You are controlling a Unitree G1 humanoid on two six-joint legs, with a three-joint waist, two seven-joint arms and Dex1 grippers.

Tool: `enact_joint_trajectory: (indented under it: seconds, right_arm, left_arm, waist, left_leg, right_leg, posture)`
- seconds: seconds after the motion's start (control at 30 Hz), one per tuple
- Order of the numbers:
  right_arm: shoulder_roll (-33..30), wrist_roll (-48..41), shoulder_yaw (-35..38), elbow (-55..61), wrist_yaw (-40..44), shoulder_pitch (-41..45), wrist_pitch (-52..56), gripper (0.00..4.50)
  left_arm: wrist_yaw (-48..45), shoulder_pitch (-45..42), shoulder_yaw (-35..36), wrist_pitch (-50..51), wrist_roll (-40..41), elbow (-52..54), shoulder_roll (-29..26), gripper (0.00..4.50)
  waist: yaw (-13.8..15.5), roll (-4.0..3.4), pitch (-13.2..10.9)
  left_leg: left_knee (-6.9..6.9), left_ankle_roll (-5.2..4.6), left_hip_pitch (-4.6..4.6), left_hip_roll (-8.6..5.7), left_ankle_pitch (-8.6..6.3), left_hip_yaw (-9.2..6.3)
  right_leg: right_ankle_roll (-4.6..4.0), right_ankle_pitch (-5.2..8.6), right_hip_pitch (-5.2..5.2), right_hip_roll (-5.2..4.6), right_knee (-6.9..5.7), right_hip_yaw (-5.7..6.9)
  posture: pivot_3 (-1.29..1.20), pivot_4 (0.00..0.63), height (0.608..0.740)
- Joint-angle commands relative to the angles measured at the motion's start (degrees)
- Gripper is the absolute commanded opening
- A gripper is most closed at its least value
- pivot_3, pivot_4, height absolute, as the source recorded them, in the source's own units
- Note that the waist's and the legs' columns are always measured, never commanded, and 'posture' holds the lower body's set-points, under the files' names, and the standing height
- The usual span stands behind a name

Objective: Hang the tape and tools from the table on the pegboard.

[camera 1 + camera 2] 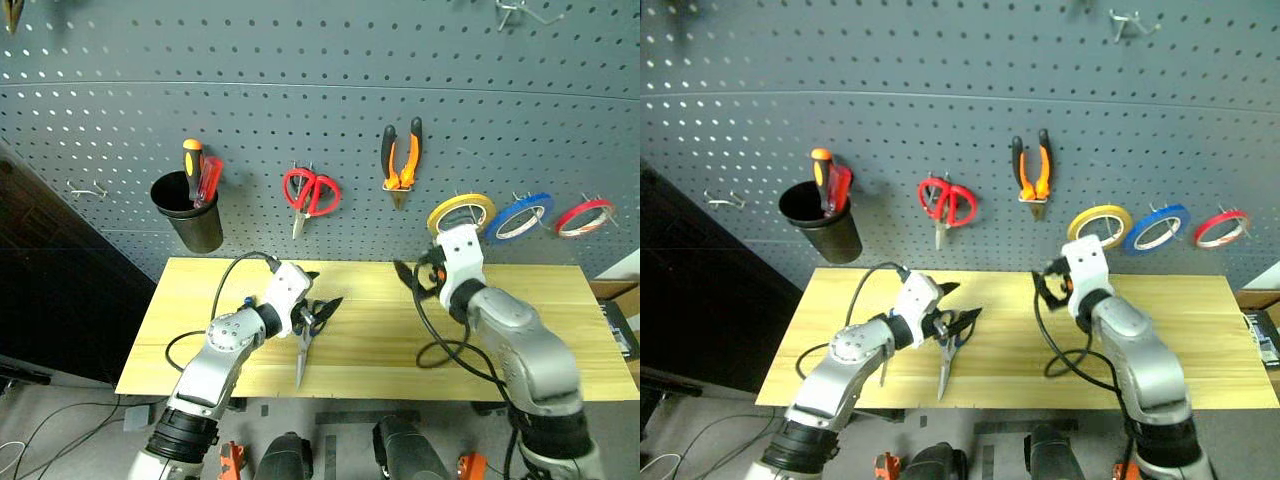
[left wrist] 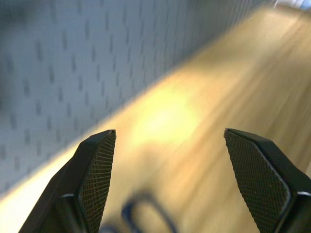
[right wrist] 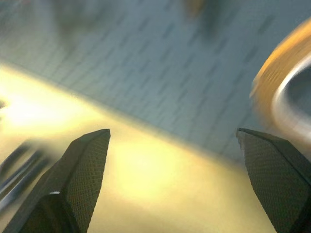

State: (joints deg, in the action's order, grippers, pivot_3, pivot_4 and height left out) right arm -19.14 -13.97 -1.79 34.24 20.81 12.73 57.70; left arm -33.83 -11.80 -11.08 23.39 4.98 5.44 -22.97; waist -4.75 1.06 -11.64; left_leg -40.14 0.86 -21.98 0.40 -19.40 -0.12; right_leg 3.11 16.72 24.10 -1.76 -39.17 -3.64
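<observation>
Nearly done – scissors left on table.
Pliers & red tape hang on pegboard; you've both grippers, L & R, spread, empty.

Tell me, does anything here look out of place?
Yes: the blue-handled scissors lie on the table beside the left gripper, while the red scissors, pliers and tape rolls hang on the pegboard. Nothing looks spilled or broken.
</observation>
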Motion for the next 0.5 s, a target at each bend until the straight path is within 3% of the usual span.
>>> enact_joint_trajectory:
  seconds: [0.03,0.2,0.37,0.5]
  right_arm:
    - [-2.10,-7.58,1.98,7.93,4.66,-2.09,6.97,4.47]
    - [-4.39,-13.93,2.39,11.89,7.39,-1.92,11.18,4.47]
    - [-5.74,-16.39,1.46,12.57,7.03,-0.92,11.91,4.47]
    - [-6.86,-17.60,0.68,13.08,6.96,-0.04,12.03,4.47]
  left_arm:
    - [2.28,1.54,-1.62,12.84,-2.22,3.29,-1.60,3.78]
    - [6.12,2.48,-1.17,31.35,-1.72,6.06,-0.58,3.78]
    - [8.66,2.03,-1.77,38.62,-1.46,5.65,1.28,3.78]
    - [12.14,-0.36,-1.78,37.94,-2.35,0.90,5.31,3.78]
  waist:
    - [-0.08,0.00,0.00]
    - [0.11,0.01,0.00]
    - [0.28,0.01,0.00]
    - [0.65,0.03,-0.01]
  left_leg:
    - [0.01,-0.02,0.01,0.00,-0.01,-0.01]
    - [-0.04,-0.19,0.02,-0.02,-0.09,-0.11]
    - [-0.05,-0.19,0.00,-0.05,-0.08,-0.26]
    - [-0.06,-0.14,-0.01,-0.08,-0.06,-0.28]
  right_leg:
    - [0.00,0.00,-0.01,0.01,0.00,0.00]
    - [-0.03,-0.02,-0.06,0.02,-0.01,0.03]
    - [-0.04,-0.02,-0.10,0.00,0.00,0.06]
    - [-0.04,-0.02,-0.10,-0.04,0.03,0.04]
  posture:
    - [-0.05,0.202,0.740]
    - [-0.05,0.208,0.740]
    - [-0.05,0.218,0.740]
    - [-0.06,0.224,0.740]
